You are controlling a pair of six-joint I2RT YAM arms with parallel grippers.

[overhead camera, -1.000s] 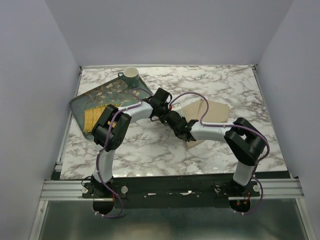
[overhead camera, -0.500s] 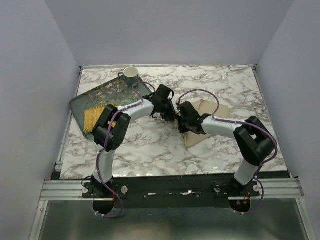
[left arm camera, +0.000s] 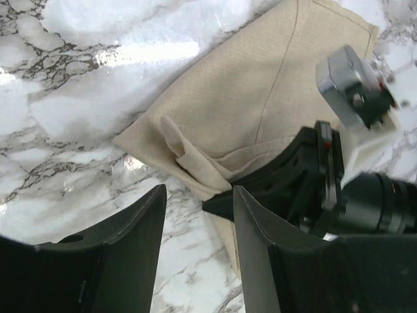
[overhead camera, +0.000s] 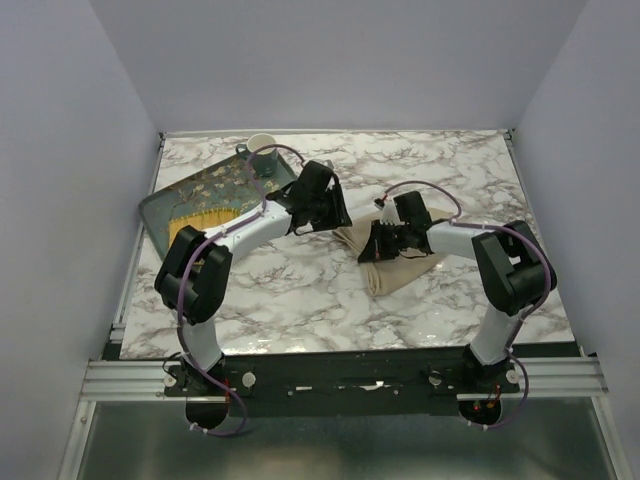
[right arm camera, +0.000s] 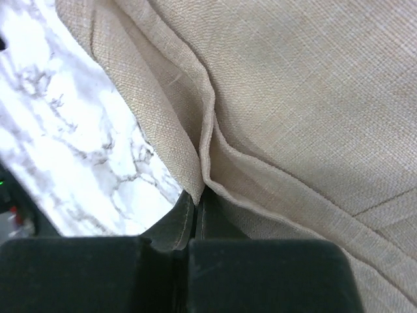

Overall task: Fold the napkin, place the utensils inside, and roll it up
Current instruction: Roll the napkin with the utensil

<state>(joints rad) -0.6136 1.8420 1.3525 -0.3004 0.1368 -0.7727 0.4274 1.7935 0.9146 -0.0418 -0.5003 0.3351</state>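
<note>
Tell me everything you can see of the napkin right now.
The napkin is plain beige woven cloth with stitched hems, folded into overlapping layers, lying on the marble table right of centre. The right gripper is shut on one folded edge. The left gripper hangs open above a nearby corner, apparently not touching it.

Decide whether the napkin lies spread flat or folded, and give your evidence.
Folded: the napkin shows stacked layers and hems, pinched by the right claw.

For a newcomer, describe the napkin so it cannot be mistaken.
On the marble table, look right of centre. The napkin lies there, pinched by the right fingers: plain beige folded cloth, unlike the dark floral tray far left.
</note>
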